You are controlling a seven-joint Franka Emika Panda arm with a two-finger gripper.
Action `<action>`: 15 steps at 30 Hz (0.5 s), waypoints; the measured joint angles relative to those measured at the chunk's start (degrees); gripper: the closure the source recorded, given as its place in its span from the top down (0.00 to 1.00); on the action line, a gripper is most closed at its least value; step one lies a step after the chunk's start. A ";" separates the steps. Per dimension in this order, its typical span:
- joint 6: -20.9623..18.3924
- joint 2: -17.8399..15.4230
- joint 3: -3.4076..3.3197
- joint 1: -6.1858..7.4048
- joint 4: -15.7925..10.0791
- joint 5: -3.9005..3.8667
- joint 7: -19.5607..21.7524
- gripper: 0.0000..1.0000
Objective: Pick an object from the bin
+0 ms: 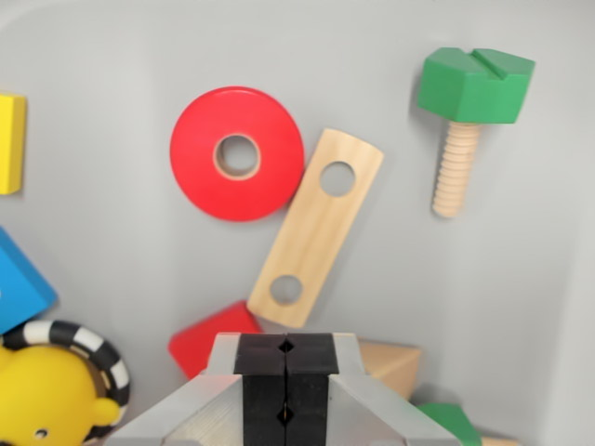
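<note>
The gripper (286,381) is sitting with jaws pressed together; the wooden bar (316,226) is lying at its 12 o'clock, just beside.

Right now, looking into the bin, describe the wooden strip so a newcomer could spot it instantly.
Find the red ring on the grey bin floor. The wooden strip leans against its right edge, running diagonally down toward the hand. It alone is flat, unpainted and has two round holes.
</note>
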 joint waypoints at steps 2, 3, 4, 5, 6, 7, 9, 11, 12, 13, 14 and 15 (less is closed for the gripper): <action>-1.08 -1.26 0.26 -0.18 -0.17 0.48 -0.32 0.00; -1.65 -1.92 0.38 -0.25 -0.24 0.68 -0.47 0.00; -2.24 -2.54 0.49 -0.32 -0.28 0.90 -0.62 0.00; -2.83 -3.15 0.58 -0.37 -0.32 1.13 -0.80 0.00; -3.40 -3.78 0.66 -0.40 -0.36 1.37 -0.98 0.00; -4.01 -4.37 0.72 -0.43 -0.39 1.64 -1.18 0.00; -4.96 -5.30 0.81 -0.45 -0.41 2.00 -1.42 0.00; -6.13 -6.53 0.89 -0.47 -0.42 2.49 -1.73 0.00; -6.73 -7.11 0.92 -0.47 -0.42 2.74 -1.89 0.00; -7.37 -7.71 0.95 -0.47 -0.42 2.96 -2.06 0.00; -7.98 -8.30 0.97 -0.47 -0.42 3.18 -2.23 0.00; -8.64 -8.88 0.98 -0.47 -0.41 3.40 -2.40 0.00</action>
